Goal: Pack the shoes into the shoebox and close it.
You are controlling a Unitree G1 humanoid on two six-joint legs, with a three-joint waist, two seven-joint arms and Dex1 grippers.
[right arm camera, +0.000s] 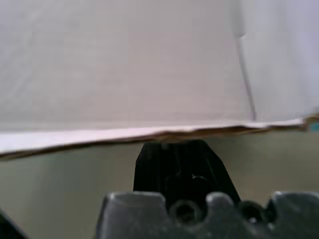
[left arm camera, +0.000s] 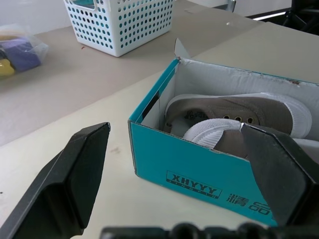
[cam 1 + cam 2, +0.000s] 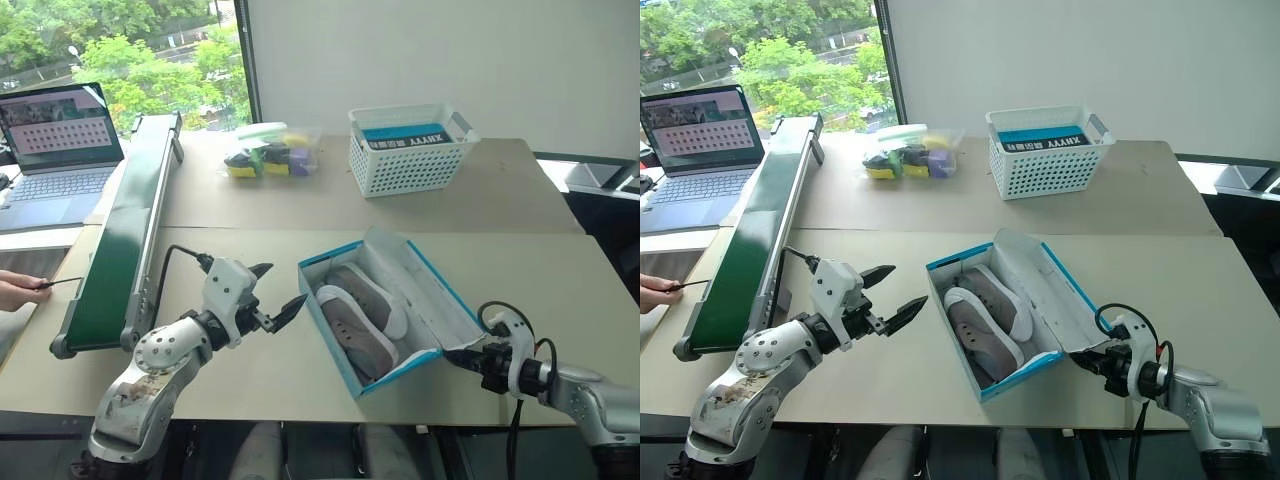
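Lying open on the tan table, near its front edge, the blue shoebox with its white-lined lid tilted back toward the robot's right. Holding both grey-taupe shoes side by side inside, pale soles against the white walls, the lace eyelets of one visible in the left wrist view. Standing farther back on the table, well apart from the box, a white lattice basket with a blue-and-black labelled item inside, and beside it a clear bag of yellow and purple pieces. Running along the left side, a green conveyor, with a laptop beyond it and a person's hand at the picture's edge. Hovering just beside the box's left wall, the left gripper, black fingers spread wide, pointing at the box's blue side, touching nothing and holding nothing. Sitting low at the box's right front corner, the right gripper, fingers pressed together and empty, tips close under the free edge of the lid; hard to tell whether tips and cardboard actually meet.
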